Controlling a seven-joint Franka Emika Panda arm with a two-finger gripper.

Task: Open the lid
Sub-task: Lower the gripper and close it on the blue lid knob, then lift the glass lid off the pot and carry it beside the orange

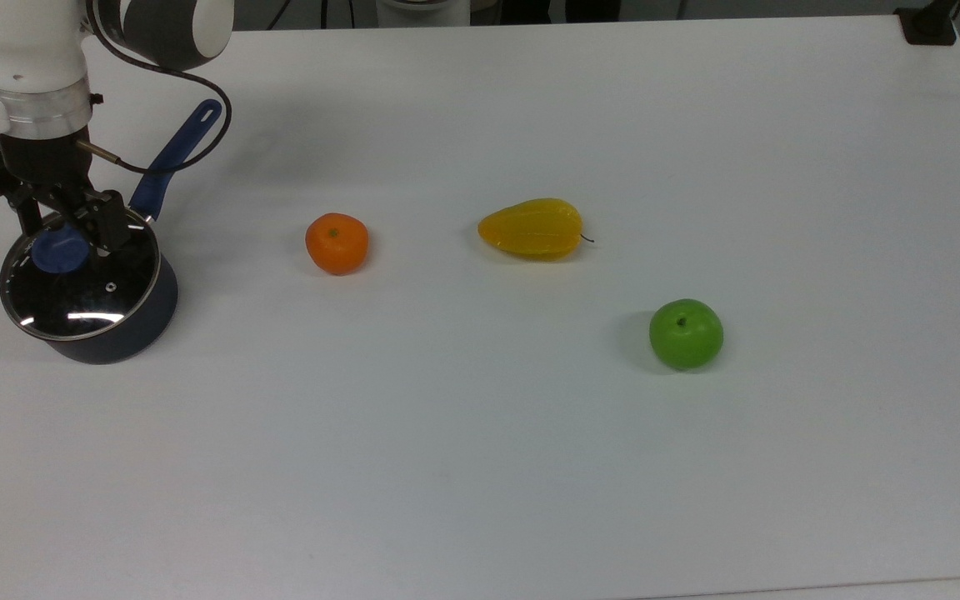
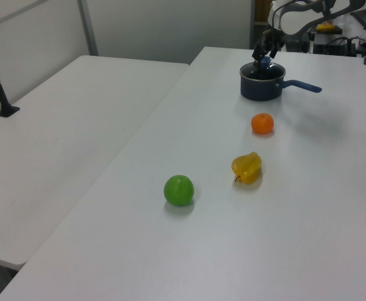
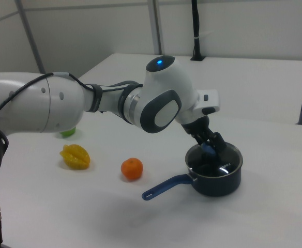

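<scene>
1. The lid (image 1: 80,283) sits flat and closed on the dark blue saucepan (image 1: 117,333), which I take as the landmark. Its glass disc is seated in the pan's rim, with the blue knob (image 1: 59,252) raised at its middle.
2. The end effector (image 1: 63,227) is down at the knob, with one finger (image 1: 107,223) on either side of it and a gap visible between them. I judge them spread apart, bracketing the knob and not yet clamped on it.
3. The step in hand looks like the grasp. The next move calls for closing squarely on the knob, then a straight lift so the rim clears the saucepan.
4. The saucepan's long handle (image 1: 176,158) points away past the arm and should not interfere.
5. Across the worktop (image 1: 530,467), well apart from the saucepan in the top view, lie an orange (image 1: 337,242), a yellow fruit (image 1: 532,227) and a green apple (image 1: 686,334), each farther off than the last. None blocks the lift.
</scene>
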